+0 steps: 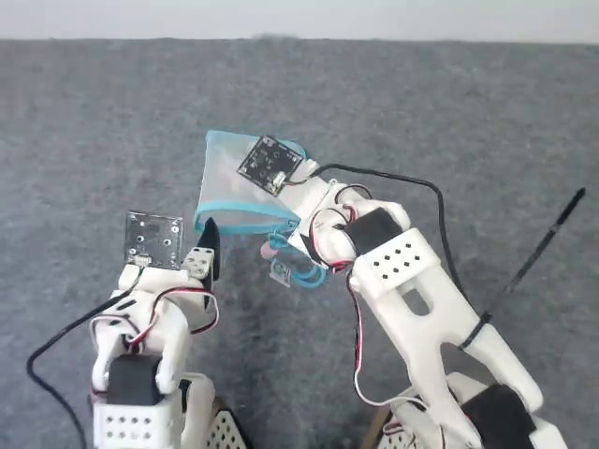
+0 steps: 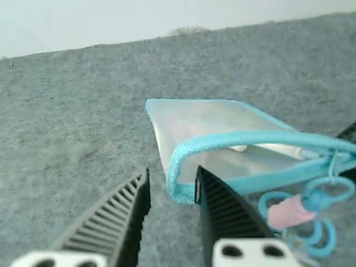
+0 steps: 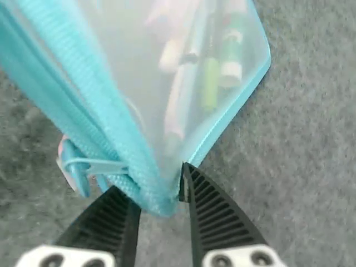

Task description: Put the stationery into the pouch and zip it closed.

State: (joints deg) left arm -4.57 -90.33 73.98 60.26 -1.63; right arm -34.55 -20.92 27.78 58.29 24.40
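Quick rundown.

**High view:** the pouch (image 1: 239,182) is seen a little above the middle of the frame, held up over the grey desk (image 1: 487,122). It's see-through with teal trim. Its lower edge is shown as two teal lines with a gap between them, so the zip (image 1: 245,227) isn't done up along there. The right arm (image 1: 412,271) is stretched in from the lower right, with its wrist over the pouch's right end. The left end effector (image 1: 208,234) is parked just left of centre, right at the pouch's lower-left corner. A pink charm (image 1: 278,254) and some teal rings (image 1: 304,273) are spotted just below the pouch, beside the right arm's wrist.

**Left wrist view:** the left end effector (image 2: 172,172) is shown with its fingers apart, and bare desk (image 2: 72,111) can be seen in the gap. The near corner of the pouch (image 2: 222,125) is tucked in between them, up against one finger. At the pouch's far end, the charm (image 2: 283,214) and rings (image 2: 320,228) are seen hanging off the zip (image 2: 250,138).

**Right wrist view:** the right end effector (image 3: 153,181) is clamped on the teal zip (image 3: 83,105) end of the pouch (image 3: 122,61). The stationery (image 3: 208,72) is made out through the clear side, already inside: pens and markers laid lengthwise.
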